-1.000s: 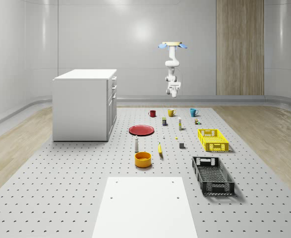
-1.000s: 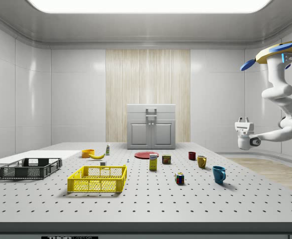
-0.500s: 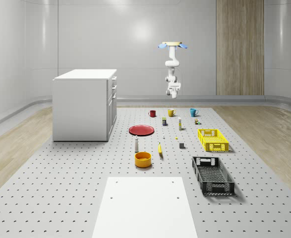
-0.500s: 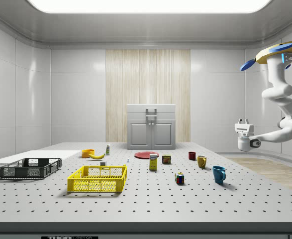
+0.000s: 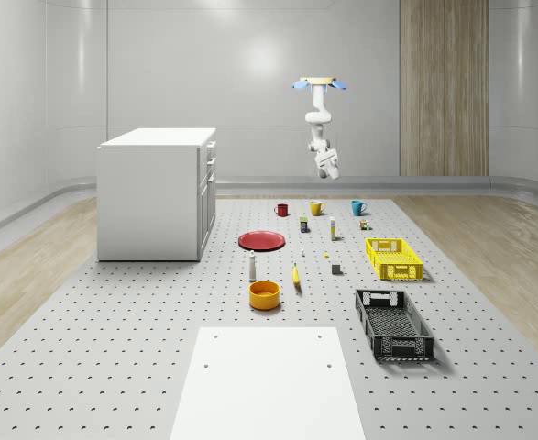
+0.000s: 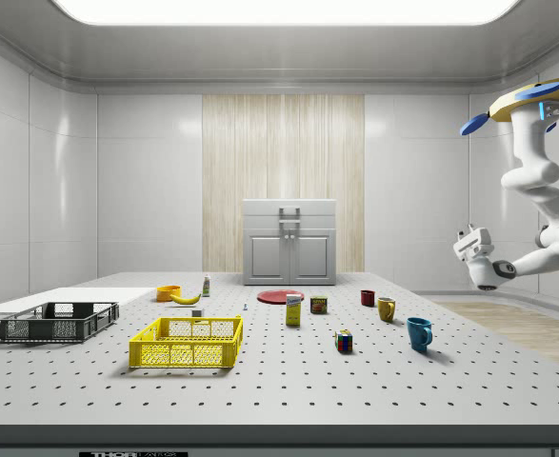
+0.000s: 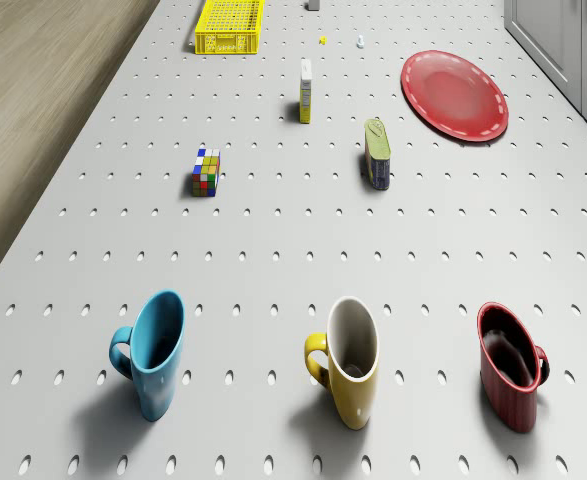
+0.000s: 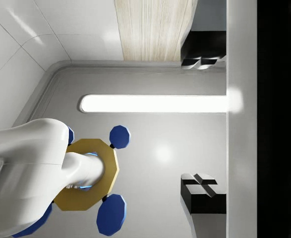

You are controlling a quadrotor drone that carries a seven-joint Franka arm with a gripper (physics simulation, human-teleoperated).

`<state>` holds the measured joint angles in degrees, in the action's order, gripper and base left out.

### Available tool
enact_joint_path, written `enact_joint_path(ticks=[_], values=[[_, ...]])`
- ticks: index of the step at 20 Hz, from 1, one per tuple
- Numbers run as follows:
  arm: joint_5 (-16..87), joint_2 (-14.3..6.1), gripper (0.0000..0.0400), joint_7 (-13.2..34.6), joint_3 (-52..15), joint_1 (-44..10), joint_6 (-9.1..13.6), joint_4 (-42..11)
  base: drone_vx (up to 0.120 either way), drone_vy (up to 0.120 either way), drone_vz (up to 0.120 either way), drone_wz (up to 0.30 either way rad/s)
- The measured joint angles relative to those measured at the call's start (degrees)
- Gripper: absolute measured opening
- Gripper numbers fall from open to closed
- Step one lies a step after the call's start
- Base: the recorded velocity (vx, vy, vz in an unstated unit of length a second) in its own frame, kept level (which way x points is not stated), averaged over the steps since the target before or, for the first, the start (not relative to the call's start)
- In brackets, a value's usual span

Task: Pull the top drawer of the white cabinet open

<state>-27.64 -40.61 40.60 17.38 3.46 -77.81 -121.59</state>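
Observation:
The white cabinet (image 5: 154, 197) stands at the whole-scene view's left, with its drawers on the face toward the table's middle. Its top drawer (image 6: 289, 210) is shut, and a handle sits at its centre; it is also seen edge-on as the top drawer (image 5: 211, 147). The drone (image 5: 319, 83) hovers high over the table's far end, above the mugs, well apart from the cabinet. The drone (image 6: 529, 98) has its arm hanging below. The gripper (image 6: 469, 238) is tilted upward in mid-air, open and holding nothing. Here the gripper (image 8: 197, 124) faces the ceiling and the drone's underside.
Below the drone stand a blue mug (image 7: 153, 350), a yellow mug (image 7: 348, 362) and a red mug (image 7: 510, 365). Further along lie a red plate (image 7: 454, 94), a colour cube (image 7: 206, 172), a can (image 7: 377, 152), a yellow crate (image 5: 393, 258) and a black crate (image 5: 393, 324).
The wrist has swung and the gripper has tipped toward the side view's left, shifting toward the whole-scene view's right. The drone has held its place, and the drawer has stayed shut.

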Motion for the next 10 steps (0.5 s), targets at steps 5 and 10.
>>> enact_joint_path(ticks=[5,10], values=[[-19.49,-1.26,0.031,-3.39,12.8,4.94,-0.15,-8.44,0.112,-0.12,0.0,0.0],[-27.52,-2.77,0.0307,-4.8,18.76,8.84,-1.03,-13.26,0.12,-0.12,0.056,0.0]])
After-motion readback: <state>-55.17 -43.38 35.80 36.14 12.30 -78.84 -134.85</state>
